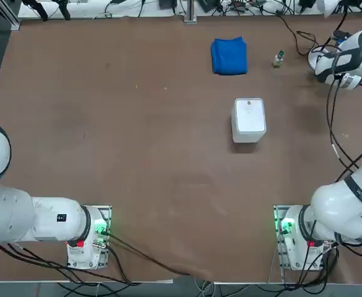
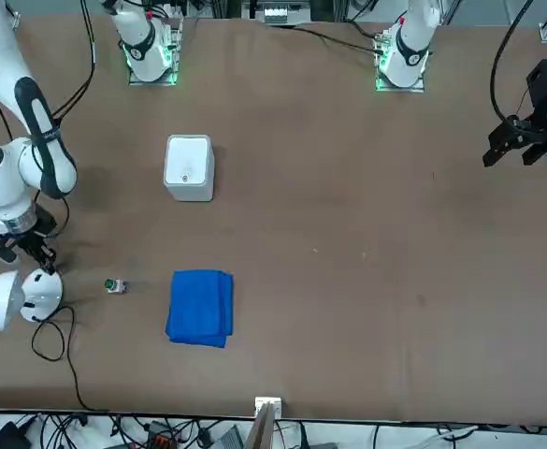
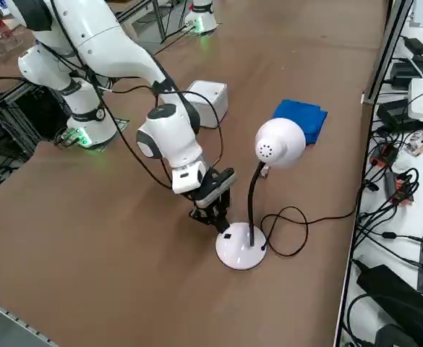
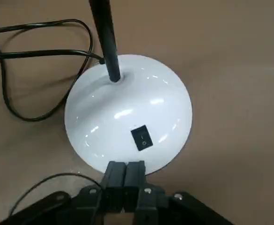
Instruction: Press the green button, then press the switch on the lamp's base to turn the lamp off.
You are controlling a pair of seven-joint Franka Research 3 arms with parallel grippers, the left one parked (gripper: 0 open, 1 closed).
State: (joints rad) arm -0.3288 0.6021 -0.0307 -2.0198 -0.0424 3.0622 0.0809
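The lamp's base (image 4: 127, 108) is a white round disc with a thin black neck (image 4: 106, 42) and a black cord. Its switch (image 4: 141, 138) is a small black rocker near the disc's rim. My right gripper (image 4: 124, 168) is shut with nothing in it, its fingertips pressed together at the edge of the disc, just short of the switch. In the right side view the gripper (image 3: 218, 223) hangs low beside the base (image 3: 240, 249). The green button (image 2: 114, 285) stands on the table between the lamp base (image 2: 41, 292) and the blue cloth (image 2: 199, 307).
A white rounded square box (image 1: 249, 119) sits mid-table. The blue cloth (image 1: 229, 55) lies near the far edge. The white lamp head (image 3: 280, 143) hangs above the base, close to my wrist. The lamp's cord (image 3: 291, 231) loops behind it.
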